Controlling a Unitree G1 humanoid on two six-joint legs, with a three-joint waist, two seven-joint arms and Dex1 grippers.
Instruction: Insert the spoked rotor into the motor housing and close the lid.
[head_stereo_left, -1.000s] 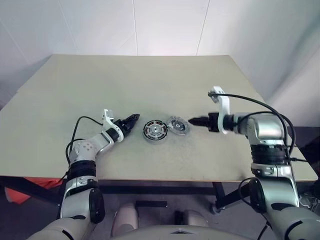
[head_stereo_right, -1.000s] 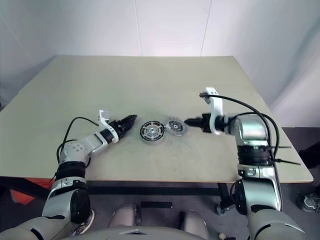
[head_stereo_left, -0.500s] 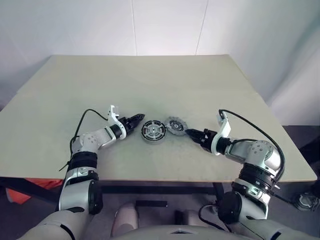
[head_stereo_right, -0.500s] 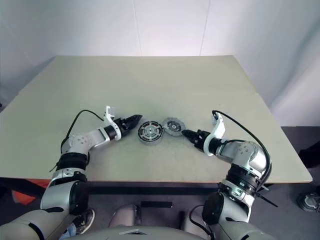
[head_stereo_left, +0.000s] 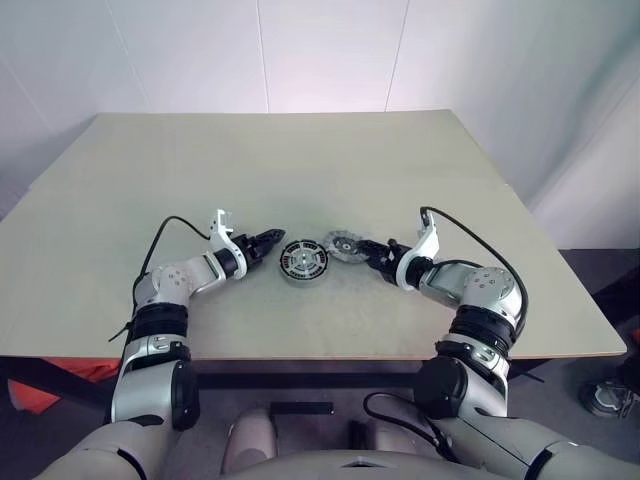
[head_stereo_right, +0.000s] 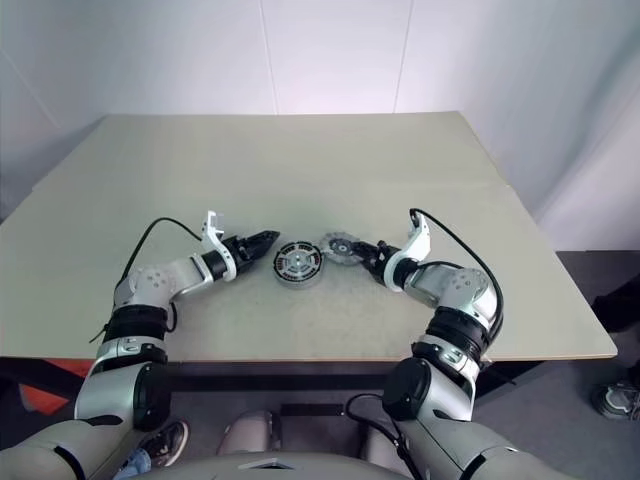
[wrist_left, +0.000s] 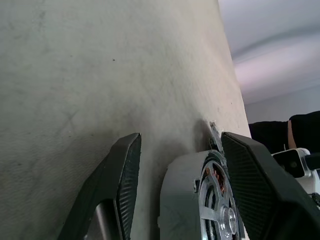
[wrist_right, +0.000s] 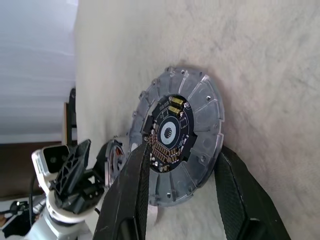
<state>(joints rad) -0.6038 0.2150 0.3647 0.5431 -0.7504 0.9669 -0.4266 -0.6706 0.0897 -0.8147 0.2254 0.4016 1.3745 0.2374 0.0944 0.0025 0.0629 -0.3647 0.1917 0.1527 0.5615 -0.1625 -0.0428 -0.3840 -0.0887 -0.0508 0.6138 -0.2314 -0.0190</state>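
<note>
The motor housing (head_stereo_left: 304, 262) lies flat near the front middle of the table (head_stereo_left: 300, 170), with a silver spoked part seated in its centre. Just beside it, on the robot's right, the lid (wrist_right: 176, 134) lies flat with its dark centre facing up. The right gripper (head_stereo_left: 372, 252) sits at the lid's edge, fingers spread to either side of it, not clamped. The left gripper (head_stereo_left: 270, 240) is also spread, its fingertips just short of the housing, on the robot's left.

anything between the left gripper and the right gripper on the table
Yes: the motor housing nearer the left gripper, then the lid by the right gripper, in the eye views.
</note>
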